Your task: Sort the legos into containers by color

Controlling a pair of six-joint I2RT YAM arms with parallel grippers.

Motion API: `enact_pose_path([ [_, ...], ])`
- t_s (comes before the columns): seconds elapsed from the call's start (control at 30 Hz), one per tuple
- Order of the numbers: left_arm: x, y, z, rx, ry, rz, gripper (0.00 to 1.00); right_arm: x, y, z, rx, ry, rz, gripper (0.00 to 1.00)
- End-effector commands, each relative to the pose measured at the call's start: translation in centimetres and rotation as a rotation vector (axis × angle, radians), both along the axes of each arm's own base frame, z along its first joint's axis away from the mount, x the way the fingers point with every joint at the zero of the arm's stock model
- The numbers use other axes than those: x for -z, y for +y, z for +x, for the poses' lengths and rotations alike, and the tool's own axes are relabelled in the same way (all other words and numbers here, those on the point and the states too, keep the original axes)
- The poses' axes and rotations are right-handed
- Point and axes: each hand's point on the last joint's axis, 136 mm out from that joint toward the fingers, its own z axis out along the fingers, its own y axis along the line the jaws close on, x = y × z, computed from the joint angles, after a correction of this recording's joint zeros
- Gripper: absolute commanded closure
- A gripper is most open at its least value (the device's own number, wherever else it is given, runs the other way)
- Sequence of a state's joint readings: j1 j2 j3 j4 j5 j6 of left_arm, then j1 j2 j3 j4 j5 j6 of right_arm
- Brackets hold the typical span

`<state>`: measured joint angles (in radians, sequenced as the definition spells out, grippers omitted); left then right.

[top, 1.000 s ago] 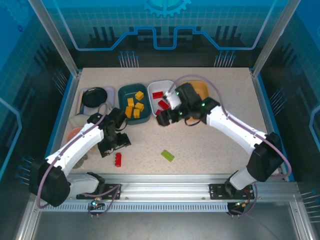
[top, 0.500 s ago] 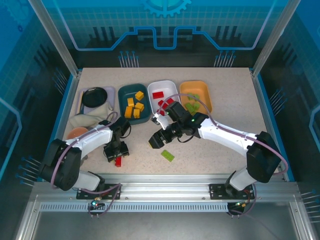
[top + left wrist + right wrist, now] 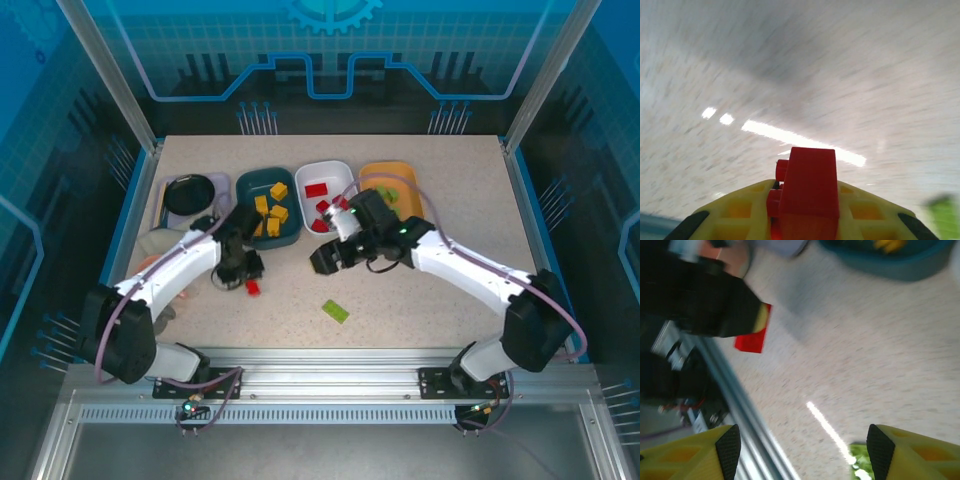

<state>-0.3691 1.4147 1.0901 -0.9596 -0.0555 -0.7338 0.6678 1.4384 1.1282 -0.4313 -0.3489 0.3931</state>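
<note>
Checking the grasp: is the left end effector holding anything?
The left end effector is shut on the red lego, clamped between its yellow fingers.

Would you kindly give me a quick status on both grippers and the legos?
Left gripper shut on red lego. Right gripper open, empty. Green lego loose on table. Right arm overlaps white tray's near edge.

Near tabletop [image 3: 400, 315] open around lone green lego [image 3: 336, 311].
</note>
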Motion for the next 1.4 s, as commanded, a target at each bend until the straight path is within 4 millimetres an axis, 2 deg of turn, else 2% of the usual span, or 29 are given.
enact_pose_path([
  [0.0, -4.1, -2.9, 4.6, 0.013, -0.079, -0.072, 0.78, -3.2, -4.0, 3.7, 0.237, -0.074, 0.055, 0.30],
  [0.07, -5.4, -4.6, 7.9, 0.024, -0.120, -0.106, 0.79, -4.0, -5.5, 5.0, 0.313, -0.087, 0.092, 0.28],
  [0.17, -6.2, -6.9, 12.6, 0.035, -0.158, -0.141, 0.79, -5.0, -7.1, 6.7, 0.393, -0.096, 0.147, 0.28],
  [0.3, -6.3, -10.0, 18.4, 0.048, -0.209, -0.191, 0.79, -5.7, -8.3, 8.1, 0.454, -0.087, 0.179, 0.27],
  [0.5, -4.8, -14.5, 25.6, 0.082, -0.277, -0.277, 0.78, -5.3, -9.3, 8.6, 0.504, -0.055, 0.163, 0.27],
  [0.6, -3.1, -15.8, 28.2, 0.114, -0.303, -0.281, 0.76, -4.7, -9.7, 8.5, 0.514, -0.023, 0.155, 0.27],
  [0.8, 0.3, -17.8, 30.9, 0.147, -0.327, -0.346, 0.73, -5.1, -10.2, 7.8, 0.516, -0.019, 0.157, 0.27],
  [0.97, 1.4, -19.1, 31.7, 0.144, -0.333, -0.408, 0.63, -4.8, -10.7, 6.8, 0.519, -0.014, 0.146, 0.27],
  [1.1, 0.6, -19.2, 32.0, 0.143, -0.349, -0.420, 0.54, -4.2, -11.0, 6.0, 0.518, 0.000, 0.142, 0.27],
  [1.13, 0.2, -19.3, 31.9, 0.146, -0.353, -0.426, 0.50, -4.0, -11.0, 5.8, 0.518, 0.004, 0.141, 0.27],
  [1.2, -0.8, -19.3, 31.7, 0.152, -0.361, -0.435, 0.49, -3.8, -11.0, 5.5, 0.514, 0.012, 0.141, 0.27],
  [1.37, -5.5, -18.7, 30.6, 0.148, -0.400, -0.429, 0.45, -2.8, -11.1, 4.2, 0.484, 0.015, 0.097, 0.27],
])
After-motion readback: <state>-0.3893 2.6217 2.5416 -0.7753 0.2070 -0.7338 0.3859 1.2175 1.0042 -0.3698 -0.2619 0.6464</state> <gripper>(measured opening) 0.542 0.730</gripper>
